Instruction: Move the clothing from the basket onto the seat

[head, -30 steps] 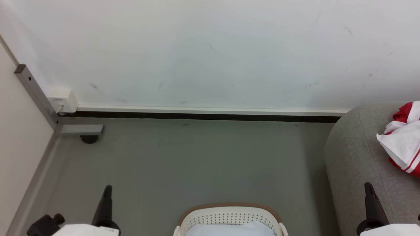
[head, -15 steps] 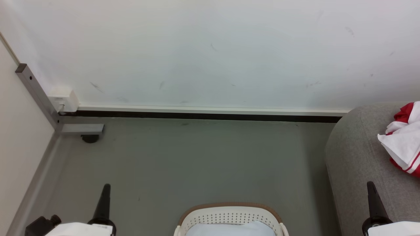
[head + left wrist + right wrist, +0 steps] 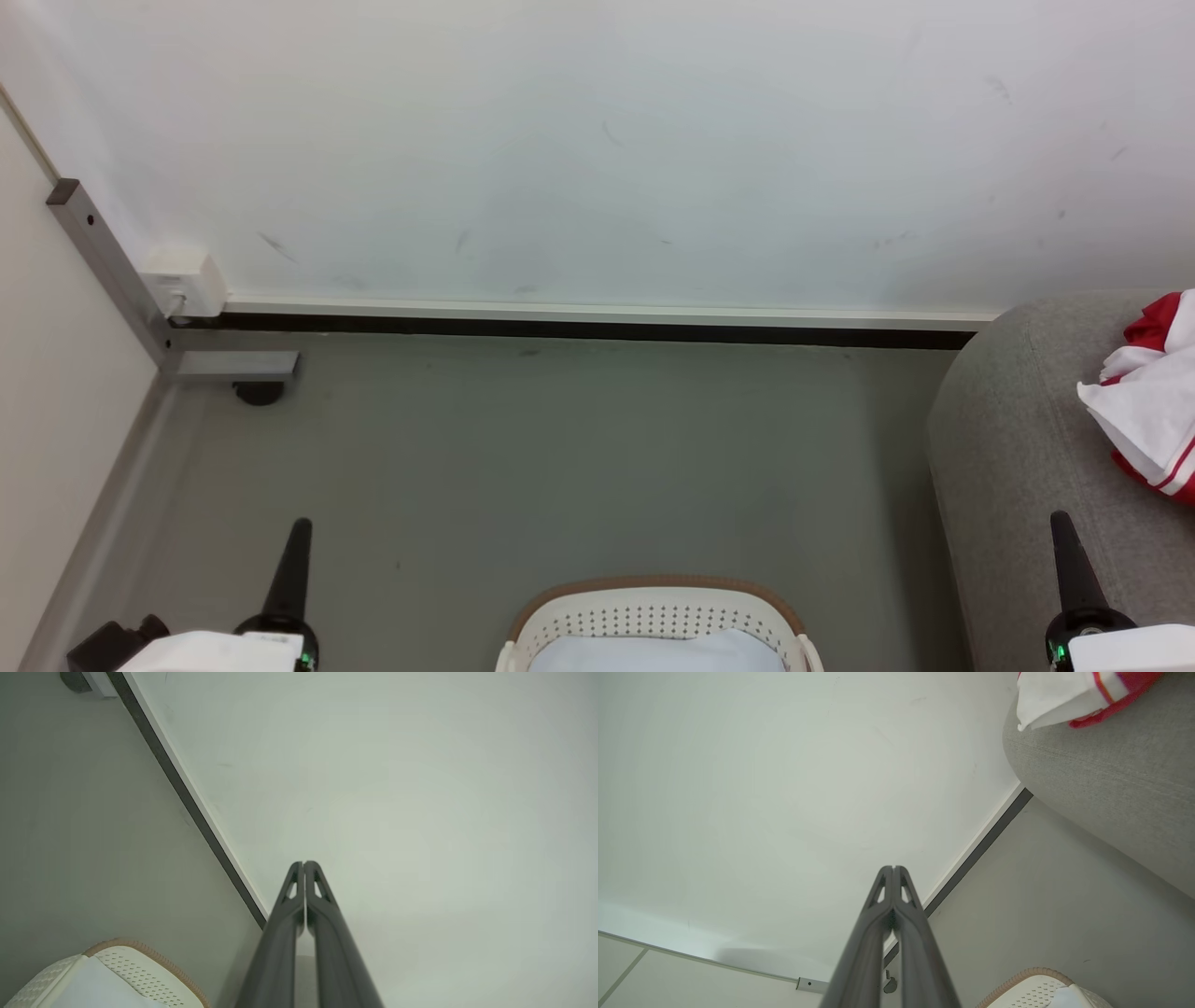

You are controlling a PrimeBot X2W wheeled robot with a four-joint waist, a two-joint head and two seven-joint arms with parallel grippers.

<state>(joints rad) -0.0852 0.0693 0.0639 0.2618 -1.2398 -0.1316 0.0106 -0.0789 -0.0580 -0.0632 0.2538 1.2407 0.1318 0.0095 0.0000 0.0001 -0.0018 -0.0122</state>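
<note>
The white basket [image 3: 658,611] with a brown rim sits on the floor at the bottom centre of the head view; only its pale lining shows inside. Red and white clothing [image 3: 1148,401] lies bunched on the grey seat [image 3: 1018,448] at the right edge. My left gripper [image 3: 299,527] points up at the lower left, shut and holding nothing. My right gripper [image 3: 1060,518] rises at the lower right in front of the seat, shut and holding nothing. Both wrist views show fingers pressed together: left gripper [image 3: 303,863], right gripper [image 3: 893,868]. The basket rim [image 3: 140,947] and the clothing [image 3: 1064,695] appear there too.
A white wall [image 3: 597,149] with a dark baseboard [image 3: 579,329] runs across the back. A grey metal frame post [image 3: 112,271] with a white box [image 3: 182,280] and a black foot [image 3: 257,392] stands at the left. Grey floor [image 3: 560,457] lies between the wall and the basket.
Both grippers have barely moved, and the picture has shifted a little. Basket and clothing lie as before.
</note>
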